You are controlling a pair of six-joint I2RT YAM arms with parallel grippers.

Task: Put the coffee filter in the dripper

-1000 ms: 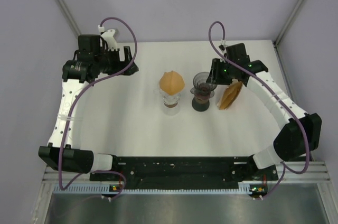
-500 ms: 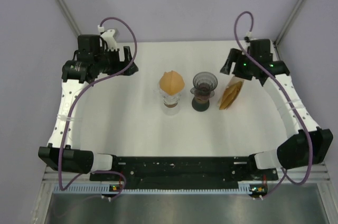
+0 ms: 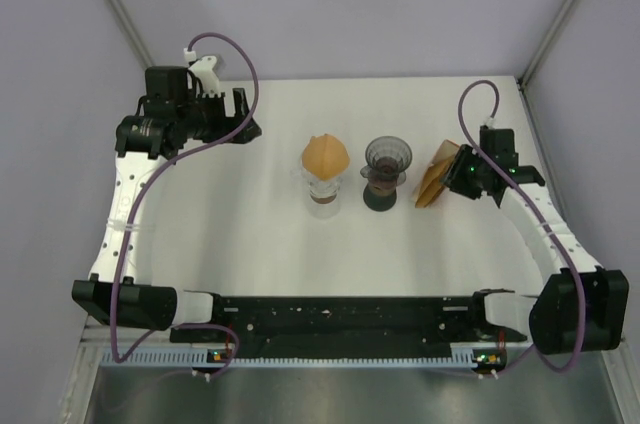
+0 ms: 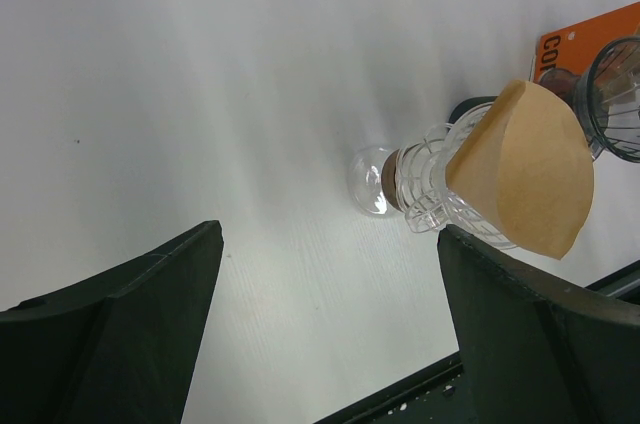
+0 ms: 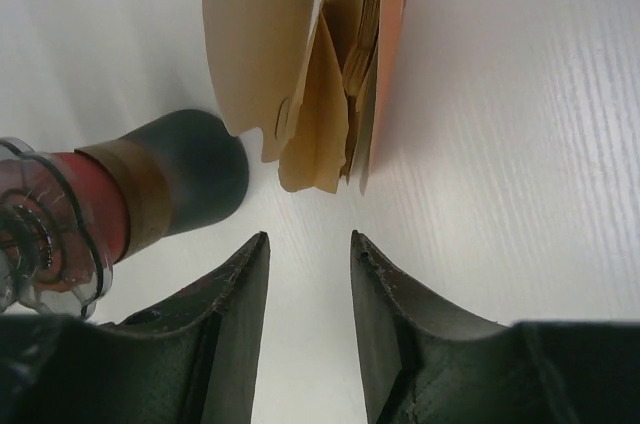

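The right arm has moved rightward and toward the near side, so the right gripper (image 3: pixel 458 174) now sits just right of the filters (image 3: pixel 433 182); the left arm has not moved.

Top view: the filters stand on edge, long axis running near-left to far-right, just right of the empty dripper (image 3: pixel 387 158). A glass dripper (image 3: pixel 325 182) further left already holds 1 filter. The left gripper (image 3: pixel 240 122) is well apart, far left, so the right arm is nearer.

Left wrist: the left gripper (image 4: pixel 330 234) is spread wide and empty, with the glass dripper (image 4: pixel 435 184) ahead.

Right wrist: the right gripper (image 5: pixel 308 239) shows a narrow gap with nothing in it. The filters (image 5: pixel 290 54) lie straight ahead, not touching, and the dripper (image 5: pixel 150 194) is to their left. The coming pinch likely depends on catching 1 sheet's edge.
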